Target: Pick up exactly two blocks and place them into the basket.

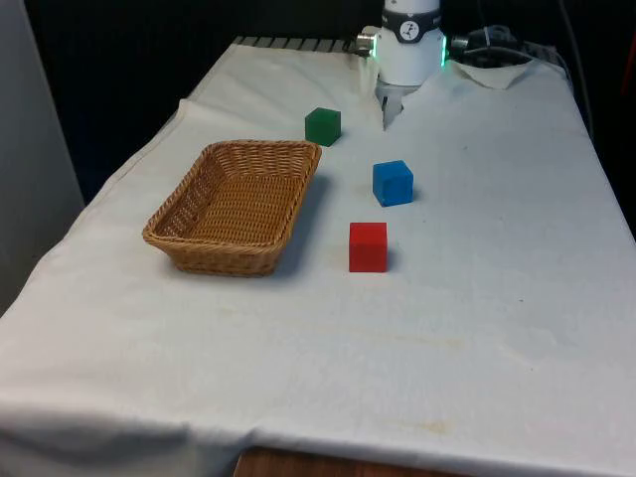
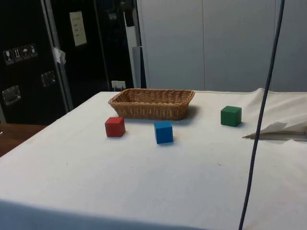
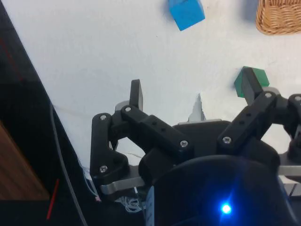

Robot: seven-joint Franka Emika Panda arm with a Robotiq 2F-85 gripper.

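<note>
Going from the front view's left to its right, the first thing on the white-clothed surface [image 1: 477,328] is the shallow rectangular woven wicker basket [image 1: 235,205]. Its floor is bare wicker with nothing lying in it; the side view agrees, where the basket [image 2: 152,103] sits at the far side of the cloth with no block showing over its rim.

Just past the basket's far right corner rests the small green cube block [image 1: 323,125], close to the rim but not touching it. Further right and nearer to the camera is the blue cube block [image 1: 393,183], and nearest of the three, a little left of the blue one, the red cube block [image 1: 368,246]. All three sit flat on the cloth, apart from one another and outside the basket. In the side view they run red [image 2: 115,126], blue [image 2: 163,132], green [image 2: 231,116].

The black two-finger tool [image 3: 194,101] hangs above the cloth with its fingers spread wide and nothing between them. One fingertip [image 3: 136,93] shows over bare cloth, the other just beside the green block [image 3: 251,81]. The blue block [image 3: 186,12] and a basket corner [image 3: 278,16] lie beyond.
</note>
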